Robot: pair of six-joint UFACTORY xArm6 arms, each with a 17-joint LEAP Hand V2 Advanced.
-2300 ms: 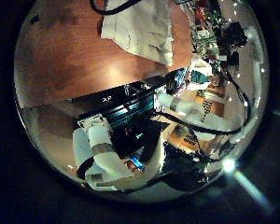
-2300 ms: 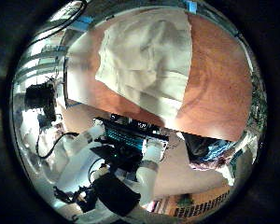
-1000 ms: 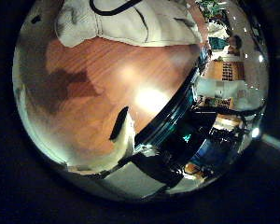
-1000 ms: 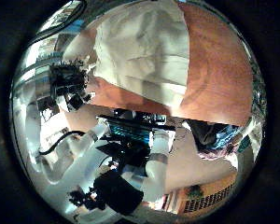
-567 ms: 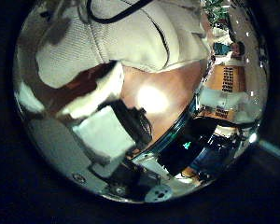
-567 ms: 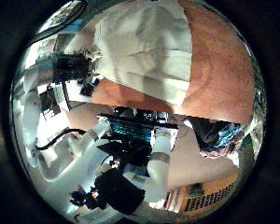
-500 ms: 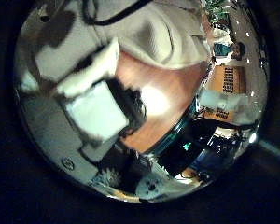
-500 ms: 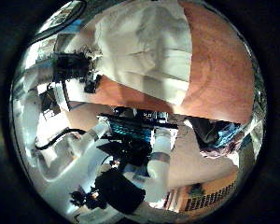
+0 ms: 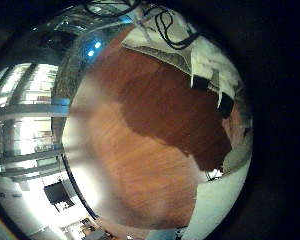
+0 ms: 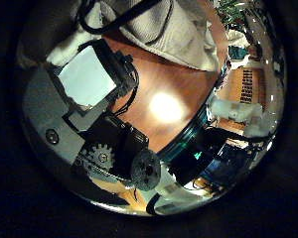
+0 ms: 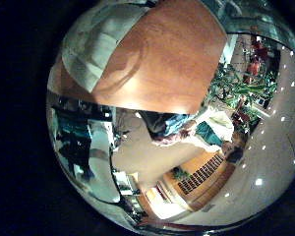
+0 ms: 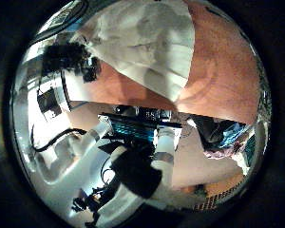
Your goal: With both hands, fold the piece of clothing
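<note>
**Cream garment flat, fold not begun**

Cream clothing point(image 12: 152, 47) lies spread on the wooden table point(image 12: 218, 76), seemingly unfolded. The left hand point(image 10: 89, 84) sits at its edge; whether its fingers have caught cloth I cannot tell. The right hand's fingers are unseen. All folding appears left.

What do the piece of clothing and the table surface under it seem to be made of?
The piece of clothing looks like soft woven fabric, matte and light in tone; it lies in folds and creases, as cloth does. The exact fibre cannot be told. The table looks like wood or a wood-look laminate with a smooth, slightly glossy finish: a brown grain pattern shows, and a bright lamp reflection lies on it.
</note>
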